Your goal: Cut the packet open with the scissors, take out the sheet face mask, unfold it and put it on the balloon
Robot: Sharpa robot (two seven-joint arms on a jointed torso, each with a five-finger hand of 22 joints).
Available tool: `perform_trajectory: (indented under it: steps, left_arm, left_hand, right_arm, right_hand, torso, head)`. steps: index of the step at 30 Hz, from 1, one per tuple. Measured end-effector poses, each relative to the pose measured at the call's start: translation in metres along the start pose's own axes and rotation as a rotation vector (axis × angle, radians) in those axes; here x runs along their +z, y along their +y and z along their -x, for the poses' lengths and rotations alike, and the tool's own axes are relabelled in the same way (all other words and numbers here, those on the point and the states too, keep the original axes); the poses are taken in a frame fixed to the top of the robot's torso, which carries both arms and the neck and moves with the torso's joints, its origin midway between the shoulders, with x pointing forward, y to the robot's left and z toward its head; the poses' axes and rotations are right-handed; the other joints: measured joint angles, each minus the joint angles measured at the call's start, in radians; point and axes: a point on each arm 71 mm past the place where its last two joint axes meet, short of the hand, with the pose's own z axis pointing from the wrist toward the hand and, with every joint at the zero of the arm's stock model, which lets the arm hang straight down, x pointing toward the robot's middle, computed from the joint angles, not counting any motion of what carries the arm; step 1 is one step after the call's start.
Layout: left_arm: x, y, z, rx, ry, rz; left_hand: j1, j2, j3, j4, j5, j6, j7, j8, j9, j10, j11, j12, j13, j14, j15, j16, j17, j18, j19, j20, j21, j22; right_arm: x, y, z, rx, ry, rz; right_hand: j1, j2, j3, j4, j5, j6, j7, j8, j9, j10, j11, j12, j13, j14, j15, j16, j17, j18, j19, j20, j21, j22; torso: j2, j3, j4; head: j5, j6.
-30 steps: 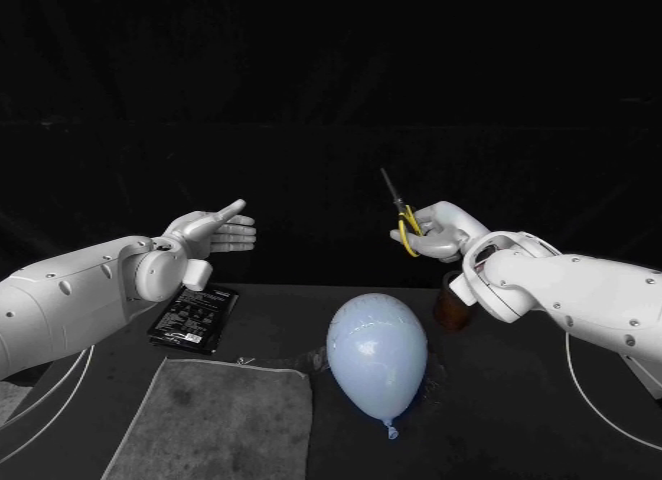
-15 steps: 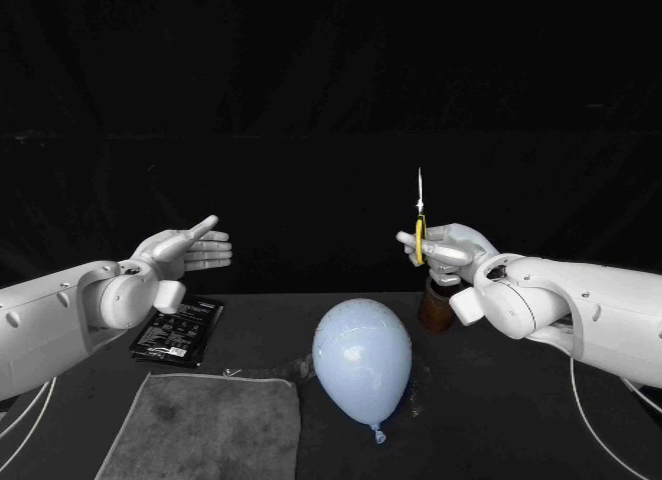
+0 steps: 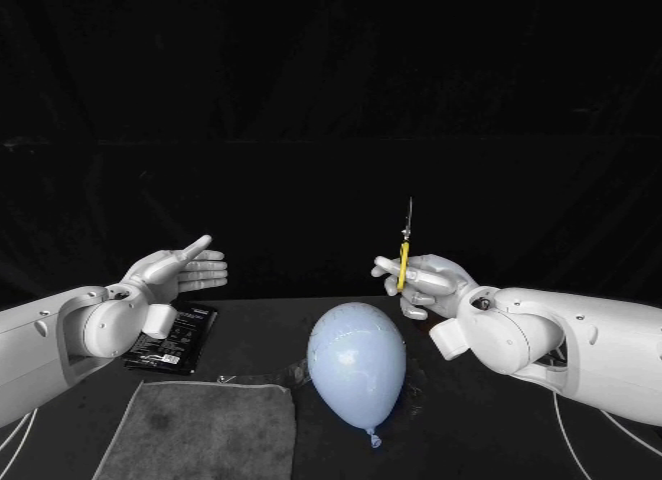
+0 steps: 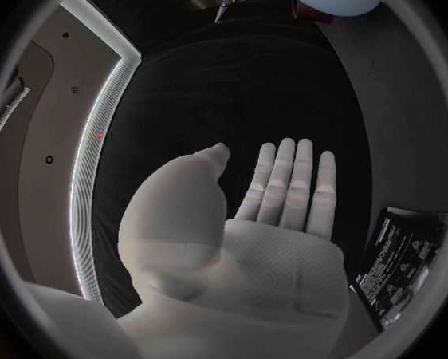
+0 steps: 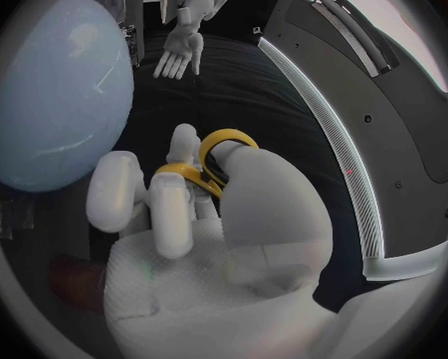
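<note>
Your right hand (image 3: 418,284) grips the scissors (image 3: 405,248), blades pointing up — your left hand (image 3: 183,271) is flat and empty, thumb out, near the packet (image 3: 171,340).

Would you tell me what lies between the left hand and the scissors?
Nothing: the head view shows a bare gap between left hand and scissors, held by the right hand.

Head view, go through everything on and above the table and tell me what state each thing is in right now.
left hand: raised, fingers straight and apart, holding nothing.
right hand: raised, gripping the scissors by the yellow handles.
scissors: held upright, blades together, pointing up.
packet: lying flat on the table, nothing touching it.
balloon: inflated, knotted, no mask on it.
grey cloth: spread flat.
</note>
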Motion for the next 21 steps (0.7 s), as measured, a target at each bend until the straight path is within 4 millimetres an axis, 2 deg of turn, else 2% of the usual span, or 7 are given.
perform_trajectory:
  steps: [3,6,9,14,16,19,21]
  left_arm:
    - [-0.002,0.001,-0.002,-0.006,0.007,0.0]
    - [-0.004,0.002,-0.004,-0.01,0.014,-0.001]
    - [-0.005,0.002,-0.005,-0.013,0.016,-0.001]
    - [-0.006,0.003,-0.004,-0.019,0.016,0.0]
    - [-0.006,0.004,-0.004,-0.021,0.015,0.0]
    - [-0.007,0.005,-0.004,-0.025,0.015,0.001]
    - [-0.007,0.006,-0.004,-0.026,0.014,0.003]
  left_hand:
    - [0.0,0.0,0.0,0.0,0.0,0.0,0.0,0.0,0.0,0.0,0.0,0.0,0.0,0.0,0.0,0.0,0.0,0.0,0.0,0.0,0.004,0.0]
    - [0.005,0.005,0.0,0.0,0.0,0.0,0.0,0.0,-0.001,0.0,0.0,0.0,0.0,0.0,0.0,0.0,0.0,0.0,0.0,0.0,0.004,0.001]
    - [0.005,0.005,0.0,0.0,0.0,0.0,0.0,0.0,-0.001,0.0,0.0,0.0,0.0,0.0,0.0,0.0,0.0,0.0,0.0,0.0,0.004,0.001]
    - [0.005,0.005,0.0,0.0,0.0,0.0,0.0,0.0,-0.002,0.0,0.0,0.0,0.0,0.0,0.0,0.0,0.0,0.0,0.005,0.002,0.004,0.001]
    - [0.005,0.005,0.0,0.0,0.0,0.0,0.0,0.0,-0.003,0.0,0.0,0.0,0.0,0.0,0.0,0.0,0.0,0.0,0.007,0.0,0.004,0.001]
    - [0.009,0.009,0.0,0.0,0.0,0.0,0.0,0.0,-0.003,0.0,0.0,0.0,0.0,0.0,0.0,0.0,0.0,0.0,0.007,0.0,0.004,0.001]
    - [0.01,0.008,0.0,0.0,0.0,0.0,0.0,-0.002,-0.003,0.0,0.0,0.0,0.0,0.0,0.0,0.0,0.0,0.0,0.007,0.0,0.004,0.001]
  right_arm:
    - [0.0,0.0,-0.01,0.029,0.024,0.004]
    - [0.0,0.0,-0.021,0.05,0.052,0.006]
    - [-0.001,0.0,-0.031,0.065,0.079,0.006]
    - [-0.002,0.002,-0.042,0.08,0.116,0.006]
    - [-0.002,0.002,-0.046,0.085,0.131,0.006]
    - [-0.001,0.004,-0.053,0.088,0.149,0.004]
    - [-0.001,0.004,-0.057,0.088,0.16,0.001]
  right_hand:
    - [0.023,-0.001,0.042,-0.042,-0.003,-0.024,0.025,-0.054,-0.038,0.012,0.012,-0.165,-0.202,0.002,0.013,-0.005,-0.005,0.0,0.007,0.009,-0.007,0.0]
    - [0.063,-0.01,0.133,-0.122,-0.003,-0.058,0.049,-0.088,-0.054,0.013,0.013,-0.292,-0.315,0.0,0.035,-0.005,-0.007,0.0,0.015,0.025,-0.007,0.0]
    - [0.062,-0.01,0.2,-0.164,-0.003,-0.075,0.065,-0.099,-0.056,0.03,0.031,-0.376,-0.411,0.001,0.047,-0.005,-0.008,0.0,0.018,0.041,-0.007,0.0]
    - [0.055,-0.003,0.222,-0.183,-0.003,-0.077,0.066,-0.091,-0.047,0.03,0.031,-0.381,-0.432,0.001,0.048,-0.005,-0.007,0.0,0.022,0.046,0.009,0.0]
    - [0.05,0.002,0.235,-0.196,-0.003,-0.068,0.051,-0.07,-0.034,0.029,0.032,-0.316,-0.355,-0.002,0.036,-0.005,-0.01,0.0,0.024,0.043,0.009,0.0]
    - [0.032,0.02,0.239,-0.201,0.005,-0.055,0.022,-0.008,0.011,0.017,0.044,-0.225,0.172,-0.001,0.015,0.019,0.008,0.0,0.039,0.016,0.037,0.0]
    - [0.024,0.028,0.212,-0.203,0.004,-0.056,0.007,0.042,0.039,0.017,0.044,-0.216,0.359,0.001,0.007,0.041,0.022,-0.001,0.05,0.004,0.057,0.001]
  torso:
    - [0.0,-0.0011,0.0006]
    - [0.0,-0.0012,0.0019]
    - [0.0,-0.0018,0.0028]
    - [-0.001,-0.0032,0.0028]
    - [-0.002,-0.0037,0.0034]
    - [-0.003,-0.0045,0.0046]
    - [-0.005,-0.0048,0.0058]
  head:
    - [0.005,-0.001]
    - [0.011,-0.004]
    - [0.02,-0.008]
    - [0.031,-0.013]
    - [0.037,-0.015]
    - [0.045,-0.02]
    - [0.05,-0.023]
